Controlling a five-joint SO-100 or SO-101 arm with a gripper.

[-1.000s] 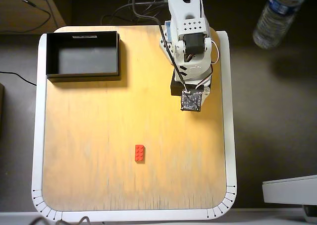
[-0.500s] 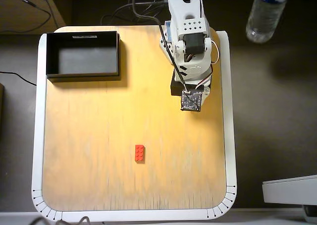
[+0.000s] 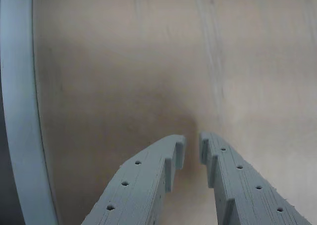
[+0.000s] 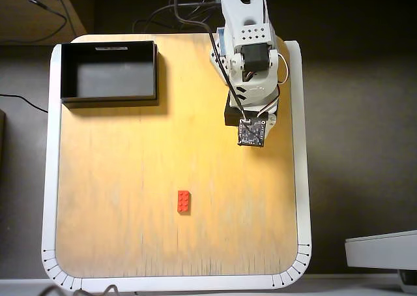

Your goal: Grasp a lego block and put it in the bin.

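Note:
The red lego block point(image 4: 184, 201) lies flat on the wooden table, in the lower middle of the overhead view. The black bin point(image 4: 109, 102) stands at the table's far left corner and nothing shows inside it. My arm point(image 4: 251, 81) is folded at the far right of the table, well away from both. In the wrist view my gripper point(image 3: 192, 143) hangs over bare wood; its grey fingers point(image 3: 148, 180) nearly meet, with nothing between them. The block and the bin are out of the wrist view.
The table point(image 4: 163, 152) is a wooden board with a white rounded rim point(image 4: 47, 178), which also shows at the left in the wrist view point(image 3: 20, 111). Cables point(image 4: 176, 12) lie behind the arm's base. A grey device point(image 4: 384, 250) sits off the table at lower right.

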